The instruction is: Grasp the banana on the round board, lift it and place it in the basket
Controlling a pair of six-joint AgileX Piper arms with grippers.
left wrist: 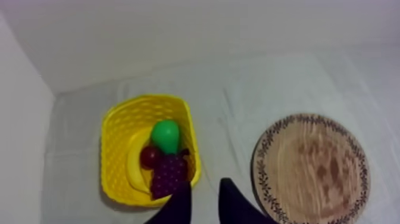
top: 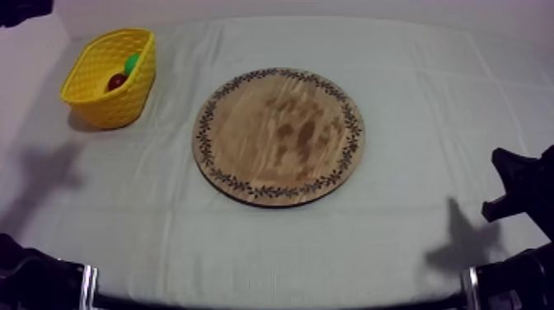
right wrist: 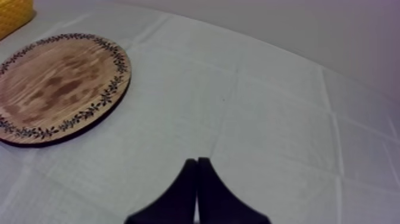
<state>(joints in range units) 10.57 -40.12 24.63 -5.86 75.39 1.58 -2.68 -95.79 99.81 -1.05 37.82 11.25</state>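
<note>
Left gripper [left wrist: 206, 189] fingers apart, nothing between, near yellow basket [left wrist: 112, 156]; right gripper [right wrist: 197, 164] fingers pressed together. Banana [left wrist: 133, 173] lies in basket with grapes [left wrist: 168, 176], pear [left wrist: 165, 136], small red fruit [left wrist: 149, 156].

The basket [left wrist: 113, 155] is crowded, with the pear [left wrist: 165, 134], small red fruit [left wrist: 149, 156] and grapes [left wrist: 169, 174] heaped over what looks like the banana [left wrist: 134, 173], while the cloth [top: 429, 107] around the flat board [top: 279, 136] lies open on every side.
</note>
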